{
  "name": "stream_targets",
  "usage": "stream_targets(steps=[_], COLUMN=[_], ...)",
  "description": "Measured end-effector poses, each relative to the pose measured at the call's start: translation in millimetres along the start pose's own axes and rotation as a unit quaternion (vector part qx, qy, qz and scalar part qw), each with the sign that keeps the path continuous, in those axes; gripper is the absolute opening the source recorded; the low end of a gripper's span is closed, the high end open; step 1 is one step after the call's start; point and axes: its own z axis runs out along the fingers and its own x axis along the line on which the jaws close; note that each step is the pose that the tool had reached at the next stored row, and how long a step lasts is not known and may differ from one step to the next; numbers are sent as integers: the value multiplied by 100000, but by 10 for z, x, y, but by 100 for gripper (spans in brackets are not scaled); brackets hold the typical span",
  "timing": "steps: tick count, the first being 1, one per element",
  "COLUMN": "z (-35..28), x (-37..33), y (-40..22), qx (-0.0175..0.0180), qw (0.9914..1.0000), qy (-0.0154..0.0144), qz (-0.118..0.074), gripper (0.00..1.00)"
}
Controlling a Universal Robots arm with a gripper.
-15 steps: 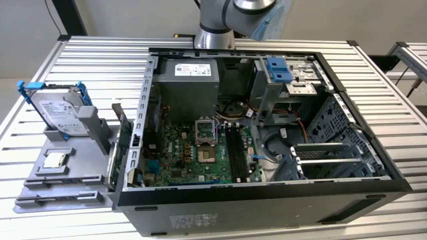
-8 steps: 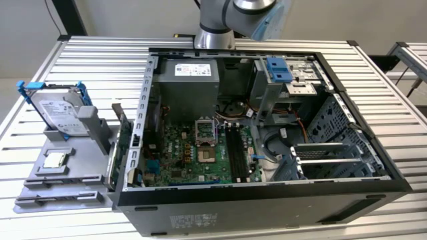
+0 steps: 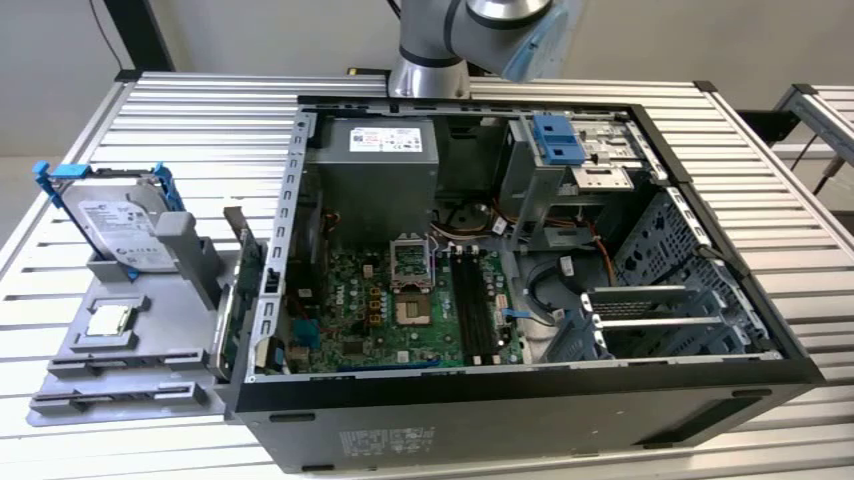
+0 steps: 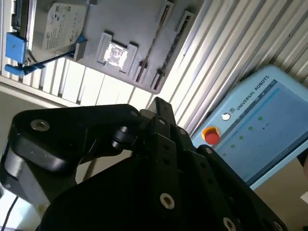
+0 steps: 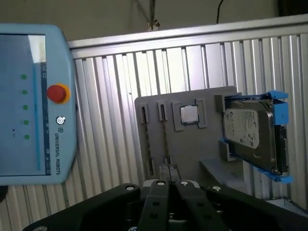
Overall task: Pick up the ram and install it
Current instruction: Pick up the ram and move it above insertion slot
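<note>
The black gripper [image 5: 169, 197] fills the lower part of both wrist views, held high above the worktop [image 3: 200, 120]; whether it is apart or together I cannot tell, and nothing shows in its grasp. In the exterior view the arm [image 3: 441, 45] rises behind the far side of the open computer case [image 3: 534, 410].

Below the gripper in the first wrist view lies a grey fixture tray [image 5: 192, 149] on the ribbed metal worktop. It carries a silver hard drive [image 5: 250, 132] standing in blue brackets, and a small square processor chip [image 5: 189, 114] sitting flat in a recess just beside it. A blue-framed teach pendant [image 5: 29, 106] with a red button rests well apart from the tray.

The ram [image 3: 242, 255] appears to stand on its long edge in the two long narrow holders at the end of the tray away from the hard drive, on the exterior view's left of the case. Inside the case the green motherboard [image 3: 387, 310] lies flat, with long black memory slots [image 3: 470, 300] running across it.
</note>
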Motion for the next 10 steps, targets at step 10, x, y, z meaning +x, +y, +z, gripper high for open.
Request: stream_targets(steps=[10], z=[55], x=[3], y=[4], qx=[-286], qw=[99654], qy=[113], qz=[-8304], gripper=[0])
